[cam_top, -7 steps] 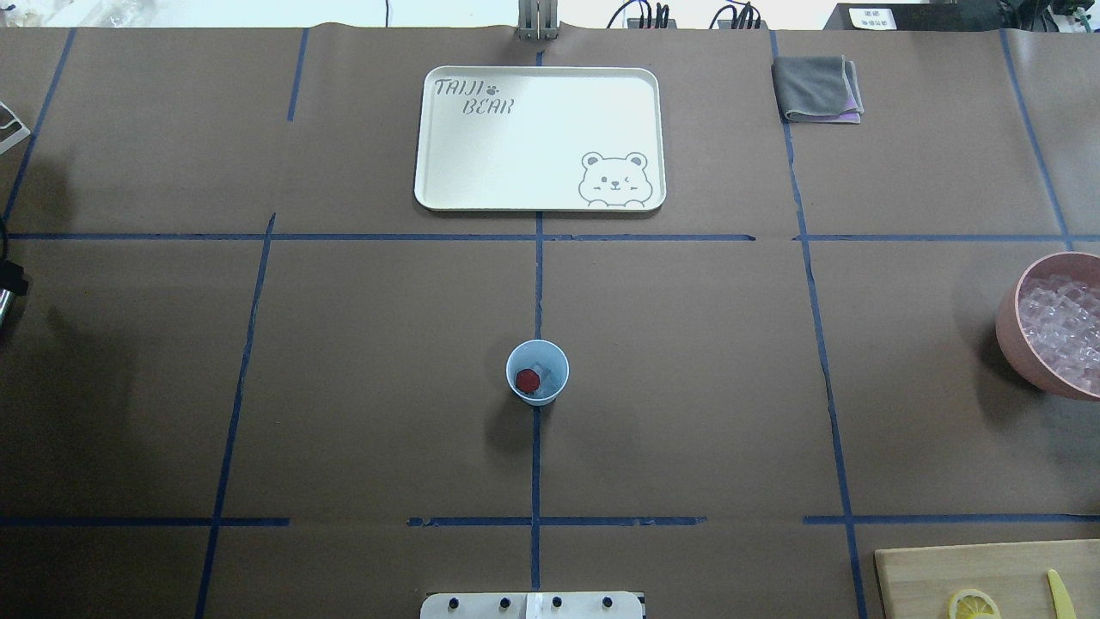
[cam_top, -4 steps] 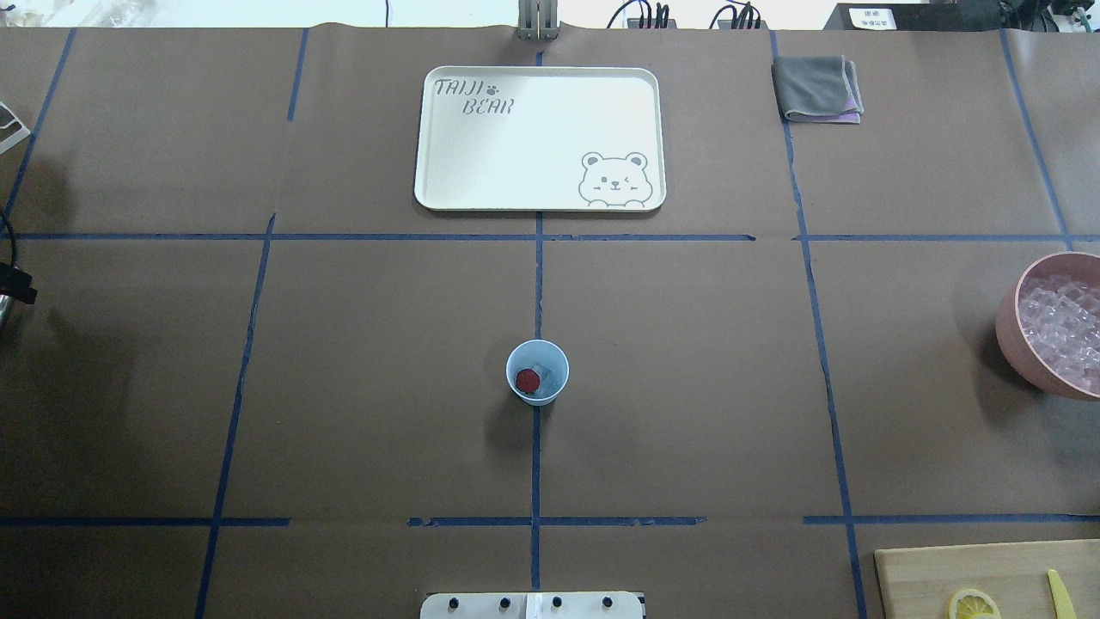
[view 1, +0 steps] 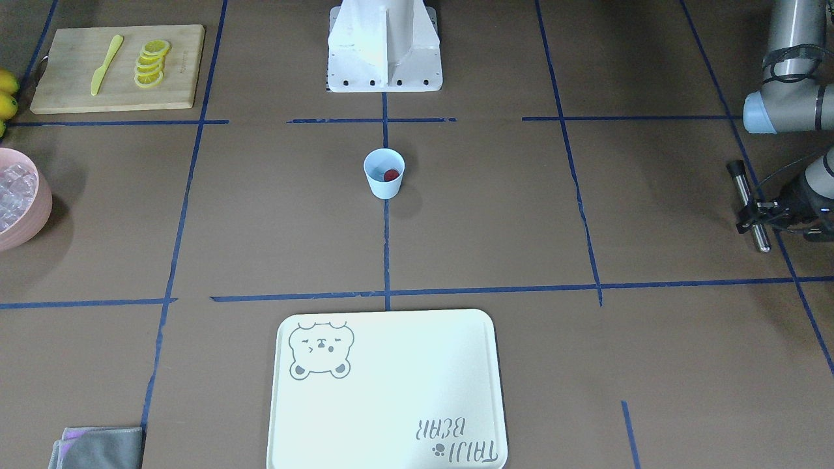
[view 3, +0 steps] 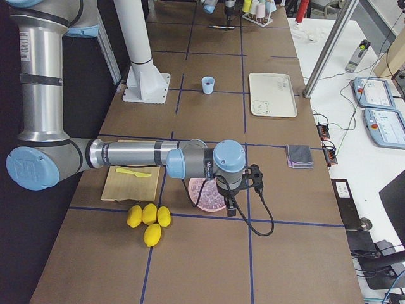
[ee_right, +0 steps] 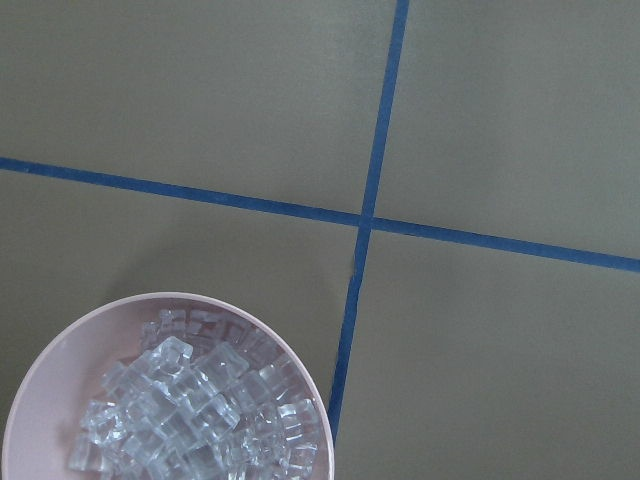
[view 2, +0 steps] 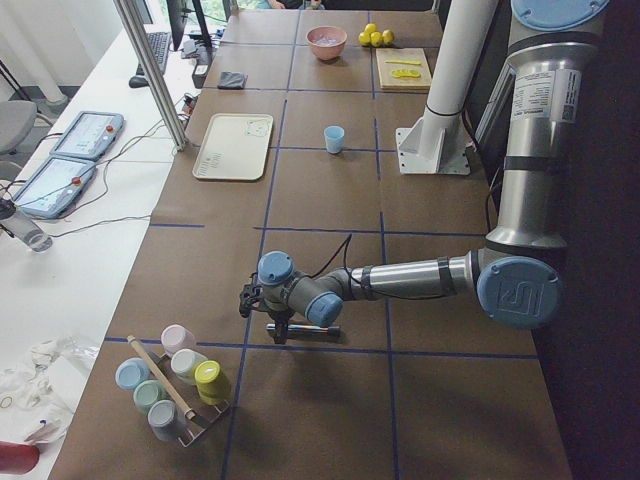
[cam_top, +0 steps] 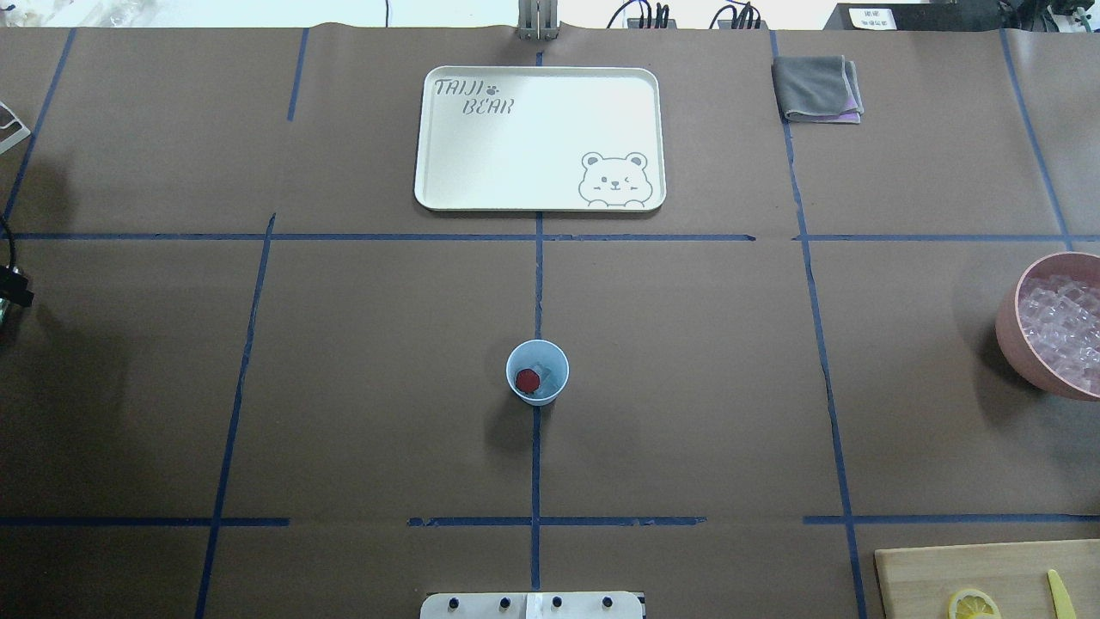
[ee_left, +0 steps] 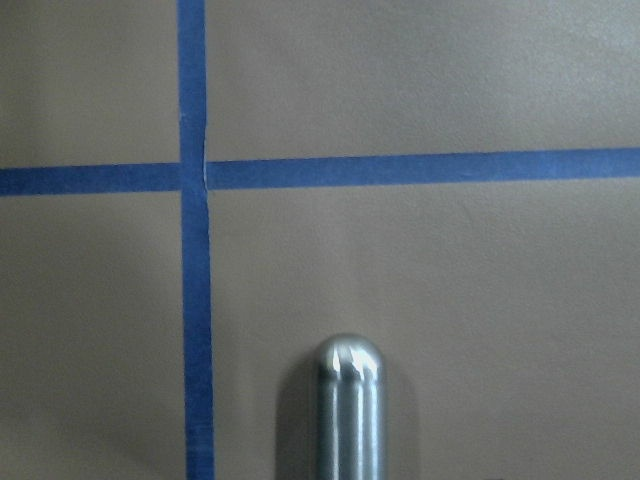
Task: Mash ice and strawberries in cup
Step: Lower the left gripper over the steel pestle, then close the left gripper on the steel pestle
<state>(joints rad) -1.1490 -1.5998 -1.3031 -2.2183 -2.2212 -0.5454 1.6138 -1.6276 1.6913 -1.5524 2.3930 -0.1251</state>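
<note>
Strawberry (cam_top: 527, 379) and ice (cam_top: 544, 376) sit unmashed in the cup (view 1: 384, 187), left gripper (view 1: 754, 212) is closing around a probable steel muddler (ee_left: 350, 410) well aside, right gripper (view 3: 230, 202) state I can't tell.

Robotics lab, tape-gridded table (cam_top: 387, 344), teach pendants (view 3: 374, 92) alongside

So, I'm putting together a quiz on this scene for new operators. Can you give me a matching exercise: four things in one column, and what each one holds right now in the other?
Things
1. cup
2. pink bowl
3. cutting board
4. left end effector

Holds
A. lemon slices and a yellow knife
B. nothing yet
C. a strawberry and ice
D. a heap of ice cubes

Pairs: 1-C, 2-D, 3-A, 4-B
</note>
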